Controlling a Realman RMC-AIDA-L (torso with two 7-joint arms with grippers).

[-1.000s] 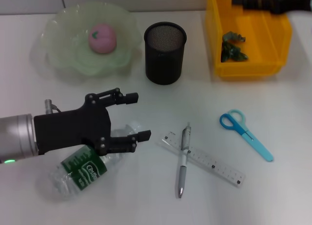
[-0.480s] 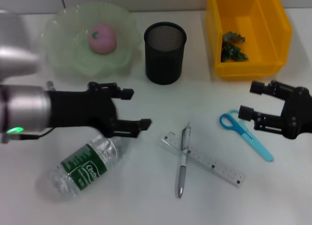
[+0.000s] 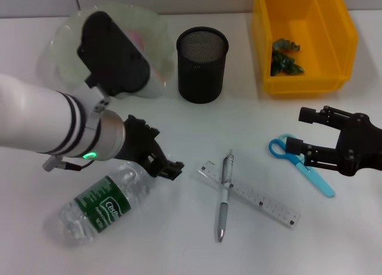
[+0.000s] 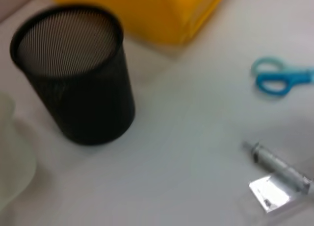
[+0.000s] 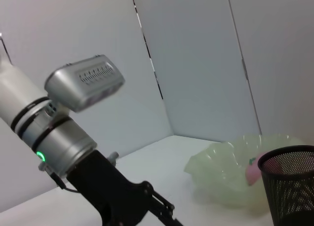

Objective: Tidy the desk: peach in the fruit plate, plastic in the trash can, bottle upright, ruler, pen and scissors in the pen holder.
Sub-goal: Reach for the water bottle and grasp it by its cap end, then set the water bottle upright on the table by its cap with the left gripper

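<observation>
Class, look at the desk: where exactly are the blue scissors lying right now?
In the head view, the blue scissors lie flat on the robot's right, below the yellow bin, beside the right gripper.

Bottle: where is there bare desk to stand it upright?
Bare desk lies between the pen holder and the pen, and left of the bottle. The pen, ruler and scissors crowd the right.

Left tool (image 3: 160,158) angled down, open; right tool (image 3: 300,132) spread.

Head looks down; both wrist views, seemingly low, share the pen holder (image 3: 202,64).
</observation>
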